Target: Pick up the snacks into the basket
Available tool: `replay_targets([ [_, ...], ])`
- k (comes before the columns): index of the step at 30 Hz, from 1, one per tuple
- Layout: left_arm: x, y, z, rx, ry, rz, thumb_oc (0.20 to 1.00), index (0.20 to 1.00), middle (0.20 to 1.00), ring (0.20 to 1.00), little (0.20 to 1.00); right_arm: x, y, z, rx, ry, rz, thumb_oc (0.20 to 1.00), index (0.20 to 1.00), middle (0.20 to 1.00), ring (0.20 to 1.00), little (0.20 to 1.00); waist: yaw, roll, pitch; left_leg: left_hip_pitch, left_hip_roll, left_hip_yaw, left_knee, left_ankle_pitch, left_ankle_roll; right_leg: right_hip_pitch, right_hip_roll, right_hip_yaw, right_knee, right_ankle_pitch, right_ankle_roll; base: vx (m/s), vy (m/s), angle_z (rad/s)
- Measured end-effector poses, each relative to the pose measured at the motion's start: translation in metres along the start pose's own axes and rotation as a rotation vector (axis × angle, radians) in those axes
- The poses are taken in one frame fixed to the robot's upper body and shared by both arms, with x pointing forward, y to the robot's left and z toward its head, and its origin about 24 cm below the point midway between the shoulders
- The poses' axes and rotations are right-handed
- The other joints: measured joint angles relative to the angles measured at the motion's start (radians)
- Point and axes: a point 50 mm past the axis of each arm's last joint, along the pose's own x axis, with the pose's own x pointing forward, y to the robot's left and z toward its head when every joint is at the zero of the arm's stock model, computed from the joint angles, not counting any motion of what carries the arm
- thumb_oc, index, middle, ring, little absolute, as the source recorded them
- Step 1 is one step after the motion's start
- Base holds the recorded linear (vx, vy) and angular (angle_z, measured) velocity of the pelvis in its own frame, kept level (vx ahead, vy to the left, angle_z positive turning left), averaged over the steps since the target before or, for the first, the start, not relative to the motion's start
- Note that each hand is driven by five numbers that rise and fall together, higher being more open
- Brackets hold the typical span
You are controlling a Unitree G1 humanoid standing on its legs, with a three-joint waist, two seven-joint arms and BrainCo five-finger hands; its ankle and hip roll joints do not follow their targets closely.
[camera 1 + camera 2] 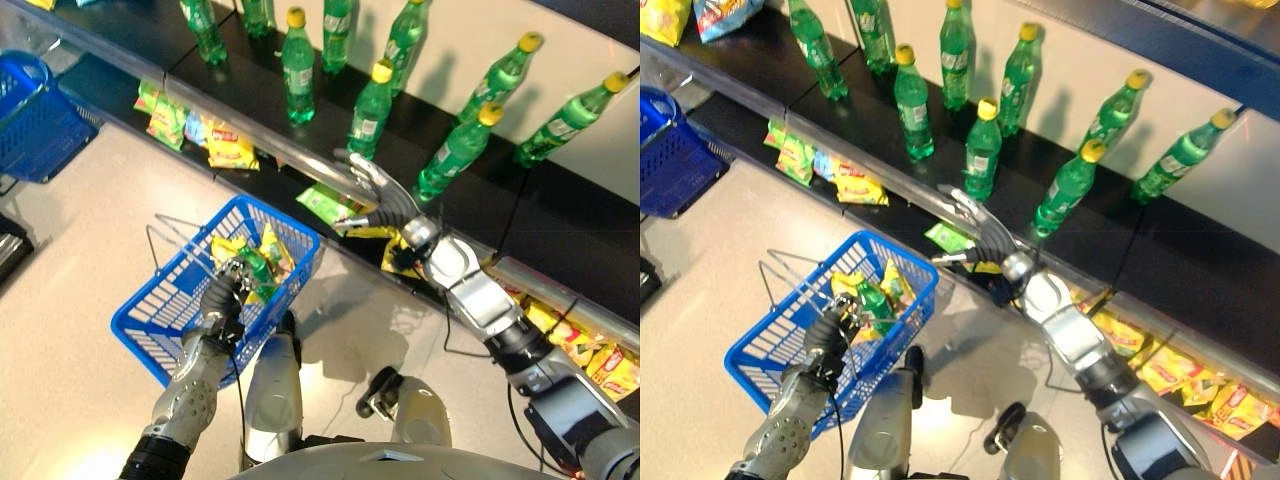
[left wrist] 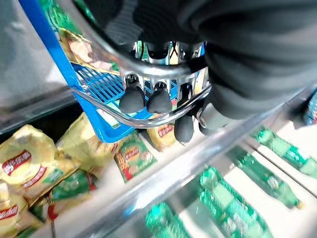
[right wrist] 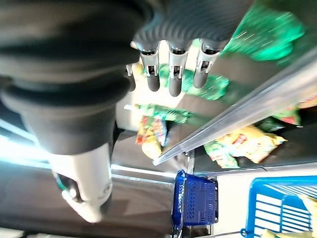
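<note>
Shop floor with a long dark shelf (image 1: 250, 175). Left eye view: blue basket (image 1: 160, 330) just in front of the shelf, yellow snack bags (image 1: 228, 247) inside; more snack packs (image 1: 230, 150) on the shelf under green bottles (image 1: 298, 68). Right hand (image 1: 372, 190) over the shelf, fingers straight. Left wrist view: left hand (image 2: 158, 96) curled round the basket's wire handle (image 2: 148, 121). Right wrist view: straight fingers (image 3: 171, 82) in front of green bottles on the shelf.
</note>
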Motion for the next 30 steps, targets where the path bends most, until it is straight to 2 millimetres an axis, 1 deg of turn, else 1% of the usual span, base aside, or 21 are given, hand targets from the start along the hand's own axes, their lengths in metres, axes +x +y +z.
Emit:
replay_targets([
  [2, -0.004, 0.022, -0.012, -0.031, 0.027, 0.103, 0.2, 0.2, 0.2, 0.2, 0.2, -0.016, 0.006, -0.027, 0.08, 0.106, 0.007, 1.0, 1.0, 1.0, 1.0, 1.0, -0.019, -0.003, -0.042, 0.053, -0.007, 0.021, -0.059, 0.011, -0.002, 0.044, 0.018, 0.002, -0.078, 0.033, 0.008, 0.08, 0.014, -0.22],
  [3, -0.006, 0.027, -0.016, -0.035, 0.038, 0.127, 0.2, 0.2, 0.2, 0.2, 0.2, -0.021, 0.008, -0.032, 0.098, 0.128, 0.012, 1.0, 1.0, 1.0, 1.0, 1.0, -0.017, -0.003, -0.054, 0.062, -0.008, 0.025, -0.071, 0.012, -0.002, 0.055, 0.022, 0.004, -0.094, 0.04, 0.011, 0.07, 0.012, -0.25],
  [4, -0.009, 0.033, -0.021, -0.035, 0.05, 0.158, 0.2, 0.2, 0.2, 0.2, 0.2, -0.03, 0.009, -0.04, 0.125, 0.161, 0.006, 1.0, 1.0, 1.0, 1.0, 1.0, -0.042, -0.007, -0.07, 0.08, -0.01, 0.037, -0.096, 0.018, -0.003, 0.064, 0.029, 0.008, -0.127, 0.053, 0.013, 0.05, 0.003, -0.24],
  [6, -0.016, 0.046, -0.029, -0.034, 0.065, 0.217, 0.2, 0.2, 0.2, 0.2, 0.2, -0.042, 0.014, -0.057, 0.17, 0.238, 0.01, 1.0, 1.0, 1.0, 1.0, 1.0, -0.04, -0.012, -0.104, 0.118, -0.013, 0.066, -0.149, 0.033, -0.006, 0.087, 0.051, 0.029, -0.183, 0.085, 0.015, 0.04, -0.002, -0.35],
  [7, -0.016, 0.045, -0.03, -0.031, 0.068, 0.214, 0.2, 0.2, 0.2, 0.2, 0.2, -0.045, 0.014, -0.06, 0.175, 0.25, 0.009, 1.0, 1.0, 1.0, 1.0, 1.0, -0.048, -0.012, -0.104, 0.121, -0.012, 0.069, -0.152, 0.033, -0.006, 0.086, 0.051, 0.03, -0.191, 0.088, 0.015, 0.05, 0.001, -0.29],
  [8, -0.018, 0.048, -0.033, -0.017, 0.075, 0.222, 0.2, 0.2, 0.2, 0.2, 0.2, -0.049, 0.016, -0.069, 0.211, 0.277, -0.005, 1.0, 1.0, 1.0, 1.0, 1.0, -0.063, -0.015, -0.12, 0.14, -0.013, 0.08, -0.186, 0.047, -0.008, 0.096, 0.06, 0.041, -0.233, 0.106, 0.015, 0.03, 0.002, -0.2],
  [9, -0.02, 0.053, -0.037, -0.019, 0.082, 0.244, 0.2, 0.2, 0.2, 0.2, 0.2, -0.054, 0.021, -0.079, 0.244, 0.318, -0.015, 1.0, 1.0, 1.0, 1.0, 1.0, -0.065, -0.016, -0.138, 0.155, -0.016, 0.093, -0.209, 0.053, -0.01, 0.102, 0.07, 0.052, -0.258, 0.119, 0.016, 0.03, 0.003, -0.43],
  [10, -0.025, 0.062, -0.044, -0.024, 0.108, 0.286, 0.2, 0.2, 0.2, 0.2, 0.2, -0.06, 0.03, -0.092, 0.284, 0.381, -0.012, 1.0, 1.0, 1.0, 1.0, 1.0, -0.058, -0.015, -0.173, 0.174, -0.021, 0.112, -0.236, 0.058, -0.011, 0.112, 0.08, 0.067, -0.292, 0.137, 0.019, 0.02, -0.008, -0.39],
  [11, -0.027, 0.065, -0.048, -0.026, 0.123, 0.305, 0.2, 0.2, 0.2, 0.2, 0.2, -0.067, 0.034, -0.1, 0.299, 0.418, -0.007, 1.0, 1.0, 1.0, 1.0, 1.0, -0.076, -0.012, -0.183, 0.187, -0.02, 0.118, -0.249, 0.06, -0.012, 0.119, 0.081, 0.071, -0.314, 0.144, 0.021, 0.03, -0.017, -0.56],
  [13, -0.034, 0.078, -0.061, -0.023, 0.159, 0.374, 0.2, 0.2, 0.2, 0.2, 0.2, -0.087, 0.045, -0.126, 0.35, 0.552, -0.021, 1.0, 1.0, 1.0, 1.0, 1.0, -0.067, -0.008, -0.22, 0.223, -0.024, 0.148, -0.297, 0.071, -0.017, 0.133, 0.094, 0.104, -0.366, 0.175, 0.022, 0.01, -0.023, -0.44],
  [14, -0.037, 0.083, -0.067, -0.024, 0.184, 0.402, 0.2, 0.2, 0.2, 0.2, 0.2, -0.099, 0.05, -0.138, 0.357, 0.628, -0.02, 1.0, 1.0, 1.0, 1.0, 1.0, -0.078, -0.005, -0.234, 0.229, -0.026, 0.154, -0.31, 0.075, -0.018, 0.134, 0.097, 0.11, -0.385, 0.185, 0.022, 0.01, -0.023, -0.24],
  [16, -0.04, 0.087, -0.072, -0.03, 0.203, 0.429, 0.2, 0.2, 0.2, 0.2, 0.2, -0.111, 0.054, -0.15, 0.365, 0.704, -0.031, 1.0, 1.0, 1.0, 1.0, 1.0, -0.09, -0.006, -0.248, 0.23, -0.028, 0.157, -0.326, 0.083, -0.018, 0.135, 0.104, 0.116, -0.407, 0.197, 0.021, 0.03, -0.024, -0.13],
  [17, -0.041, 0.09, -0.078, -0.037, 0.222, 0.452, 0.2, 0.2, 0.2, 0.2, 0.2, -0.124, 0.059, -0.161, 0.366, 0.778, -0.037, 1.0, 1.0, 1.0, 1.0, 1.0, -0.095, -0.005, -0.254, 0.236, -0.034, 0.158, -0.343, 0.09, -0.021, 0.135, 0.108, 0.125, -0.423, 0.206, 0.02, 0.04, -0.039, -0.16],
  [19, -0.041, 0.091, -0.08, -0.043, 0.227, 0.465, 0.2, 0.2, 0.2, 0.2, 0.2, -0.134, 0.062, -0.169, 0.361, 0.834, -0.049, 1.0, 1.0, 1.0, 1.0, 1.0, -0.096, -0.003, -0.258, 0.243, -0.032, 0.157, -0.352, 0.092, -0.023, 0.135, 0.113, 0.137, -0.437, 0.214, 0.019, 0.03, -0.045, -0.22],
  [20, -0.04, 0.092, -0.084, -0.035, 0.239, 0.482, 0.2, 0.2, 0.2, 0.2, 0.2, -0.147, 0.065, -0.183, 0.408, 0.914, -0.127, 1.0, 1.0, 1.0, 1.0, 1.0, -0.096, 0.001, -0.266, 0.256, -0.032, 0.157, -0.361, 0.094, -0.025, 0.138, 0.116, 0.148, -0.441, 0.217, 0.018, 0.02, -0.037, -0.18],
  [22, -0.04, 0.094, -0.09, -0.017, 0.264, 0.497, 0.2, 0.2, 0.2, 0.2, 0.2, -0.167, 0.073, -0.192, 0.423, 1.01, -0.158, 1.0, 1.0, 1.0, 1.0, 1.0, -0.103, 0.009, -0.27, 0.267, -0.031, 0.156, -0.368, 0.094, -0.026, 0.15, 0.116, 0.15, -0.45, 0.219, 0.019, 0.02, -0.03, -0.1],
  [23, -0.041, 0.095, -0.092, -0.016, 0.273, 0.505, 0.2, 0.2, 0.2, 0.2, 0.2, -0.17, 0.072, -0.196, 0.444, 1.03, -0.2, 1.0, 1.0, 1.0, 1.0, 1.0, -0.099, 0.011, -0.274, 0.273, -0.031, 0.157, -0.373, 0.096, -0.028, 0.153, 0.119, 0.153, -0.453, 0.221, 0.019, 0.02, -0.016, -0.09],
  [24, -0.043, 0.096, -0.096, -0.016, 0.291, 0.52, 0.2, 0.2, 0.2, 0.2, 0.2, -0.182, 0.075, -0.202, 0.455, 1.102, -0.248, 1.0, 1.0, 1.0, 1.0, 1.0, -0.099, 0.017, -0.287, 0.276, -0.034, 0.158, -0.38, 0.097, -0.03, 0.152, 0.119, 0.157, -0.453, 0.221, 0.019, 0.04, -0.023, -0.08],
  [26, -0.044, 0.097, -0.099, -0.018, 0.304, 0.528, 0.2, 0.2, 0.2, 0.2, 0.2, -0.203, 0.075, -0.208, 0.44, 1.195, -0.295, 1.0, 1.0, 1.0, 1.0, 1.0, -0.099, 0.026, -0.297, 0.279, -0.031, 0.158, -0.384, 0.097, -0.03, 0.153, 0.118, 0.16, -0.458, 0.222, 0.02, 0.06, -0.033, -0.05],
  [27, -0.046, 0.098, -0.103, -0.02, 0.318, 0.538, 0.2, 0.2, 0.2, 0.2, 0.2, -0.217, 0.073, -0.211, 0.452, 1.263, -0.369, 1.0, 1.0, 1.0, 1.0, 1.0, -0.101, 0.032, -0.305, 0.285, -0.033, 0.158, -0.388, 0.097, -0.03, 0.157, 0.118, 0.161, -0.46, 0.222, 0.021, 0.05, -0.023, -0.01],
  [30, -0.048, 0.097, -0.107, -0.025, 0.331, 0.542, 0.2, 0.2, 0.2, 0.2, 0.2, -0.241, 0.07, -0.214, 0.471, 1.349, -0.484, 1.0, 1.0, 1.0, 1.0, 1.0, -0.098, 0.042, -0.313, 0.293, -0.034, 0.156, -0.388, 0.096, -0.031, 0.167, 0.119, 0.161, -0.466, 0.223, 0.022, 0.01, -0.007, 0.0],
])
